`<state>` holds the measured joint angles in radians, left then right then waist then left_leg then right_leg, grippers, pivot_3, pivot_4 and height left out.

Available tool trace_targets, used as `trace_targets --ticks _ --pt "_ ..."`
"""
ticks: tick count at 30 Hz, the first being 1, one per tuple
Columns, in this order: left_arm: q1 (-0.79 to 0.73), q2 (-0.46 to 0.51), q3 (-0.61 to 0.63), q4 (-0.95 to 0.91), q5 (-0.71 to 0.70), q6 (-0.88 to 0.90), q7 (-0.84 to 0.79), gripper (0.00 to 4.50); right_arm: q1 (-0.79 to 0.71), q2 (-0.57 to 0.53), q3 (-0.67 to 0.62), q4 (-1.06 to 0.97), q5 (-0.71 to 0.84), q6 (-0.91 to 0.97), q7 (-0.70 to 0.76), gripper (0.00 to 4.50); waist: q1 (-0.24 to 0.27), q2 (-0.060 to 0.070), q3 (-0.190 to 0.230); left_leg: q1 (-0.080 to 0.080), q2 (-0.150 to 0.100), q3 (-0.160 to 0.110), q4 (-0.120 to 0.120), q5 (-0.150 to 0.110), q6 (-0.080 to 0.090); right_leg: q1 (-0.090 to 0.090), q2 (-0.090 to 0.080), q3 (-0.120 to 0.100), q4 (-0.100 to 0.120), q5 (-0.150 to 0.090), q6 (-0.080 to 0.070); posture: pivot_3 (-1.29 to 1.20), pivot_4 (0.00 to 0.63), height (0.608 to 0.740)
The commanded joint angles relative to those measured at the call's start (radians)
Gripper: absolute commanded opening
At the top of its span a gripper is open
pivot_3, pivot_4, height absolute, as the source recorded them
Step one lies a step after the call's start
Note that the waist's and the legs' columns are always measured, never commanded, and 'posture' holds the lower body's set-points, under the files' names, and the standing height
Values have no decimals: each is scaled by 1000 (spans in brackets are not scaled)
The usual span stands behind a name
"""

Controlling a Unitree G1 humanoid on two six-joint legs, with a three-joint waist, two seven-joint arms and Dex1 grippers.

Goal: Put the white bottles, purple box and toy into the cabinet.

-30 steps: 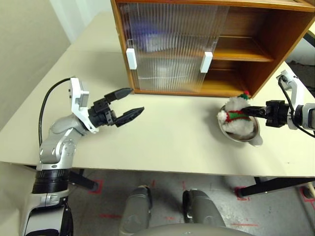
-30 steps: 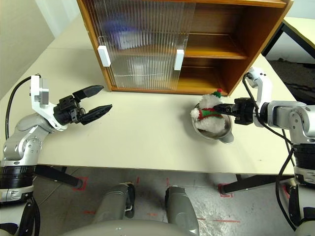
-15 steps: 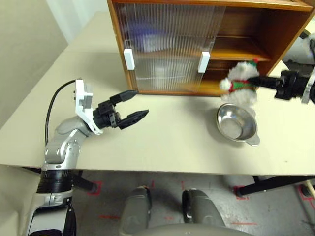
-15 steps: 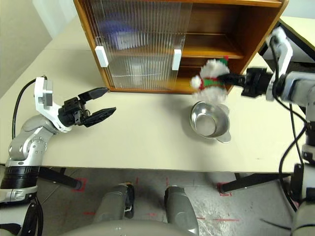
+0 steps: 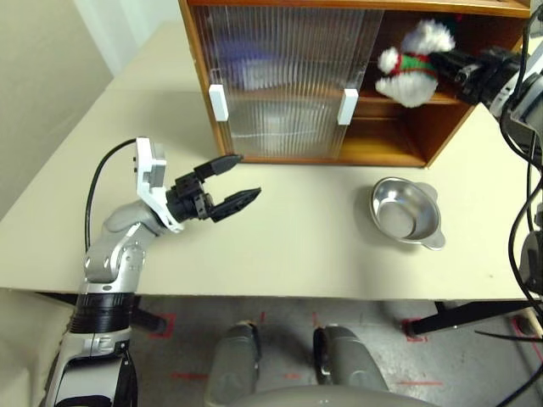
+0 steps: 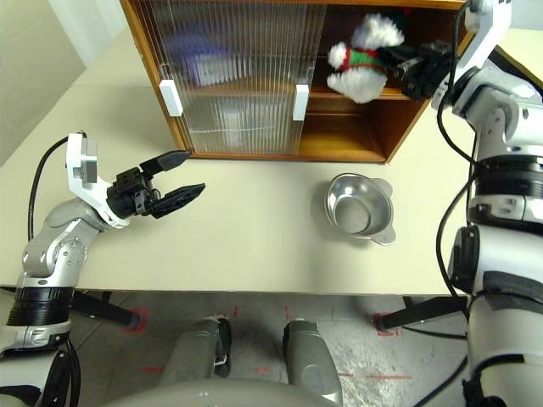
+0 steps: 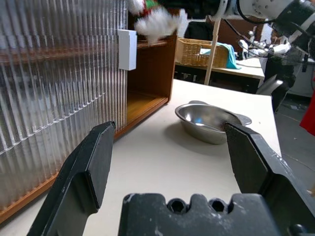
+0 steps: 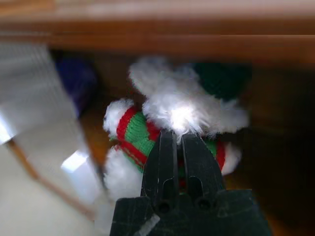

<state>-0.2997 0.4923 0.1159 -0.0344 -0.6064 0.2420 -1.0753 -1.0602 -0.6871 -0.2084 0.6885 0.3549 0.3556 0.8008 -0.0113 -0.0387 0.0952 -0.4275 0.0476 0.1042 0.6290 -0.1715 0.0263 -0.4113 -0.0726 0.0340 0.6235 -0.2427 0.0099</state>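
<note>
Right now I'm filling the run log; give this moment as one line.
right gripper: shut on toy, at cabinet upper shelf opening | left gripper: open, idle | bowl: empty

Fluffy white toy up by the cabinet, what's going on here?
The right gripper is shut on the fluffy white plush toy with the red-and-green scarf, holding it in the air at the open right side of the orange-brown wooden cabinet, level with the upper compartment. The shallow metal bowl sits empty on the beige table. The left gripper hangs open over the table, holding nothing.
</note>
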Motion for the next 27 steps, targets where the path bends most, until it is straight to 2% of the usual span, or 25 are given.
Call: trace_targets --ticks 1,10,15,18,27 --pt "15 5 -1 -31 9 -6 10 4500 -53 7 2 110 -46 -109 -20 19 0 0 0 0 0 0 0 0 0 0 0 0 0 0 0 119 22 740" --pt "16 1 3 -39 13 -21 34 4500 -124 65 -19 338 -97 -341 -82 19 2 1 0 0 0 0 0 0 0 0 0 0 1 2 -4 135 23 740" --pt "15 -1 -1 -42 11 -22 40 4500 -141 74 13 409 -162 -432 -143 19 1 1 -1 1 0 0 0 0 0 0 0 0 2 4 -3 138 24 740" --pt "17 -2 -3 -43 12 -23 41 4500 -157 71 5 420 -171 -456 -133 854 1 1 0 1 0 0 0 0 0 0 0 0 2 4 -3 136 27 740" --pt "27 -7 -6 -43 13 -30 40 4500 -131 6 -28 342 -138 -460 -33 4182 2 2 -1 1 0 0 0 0 0 0 0 0 2 4 -3 130 27 740"
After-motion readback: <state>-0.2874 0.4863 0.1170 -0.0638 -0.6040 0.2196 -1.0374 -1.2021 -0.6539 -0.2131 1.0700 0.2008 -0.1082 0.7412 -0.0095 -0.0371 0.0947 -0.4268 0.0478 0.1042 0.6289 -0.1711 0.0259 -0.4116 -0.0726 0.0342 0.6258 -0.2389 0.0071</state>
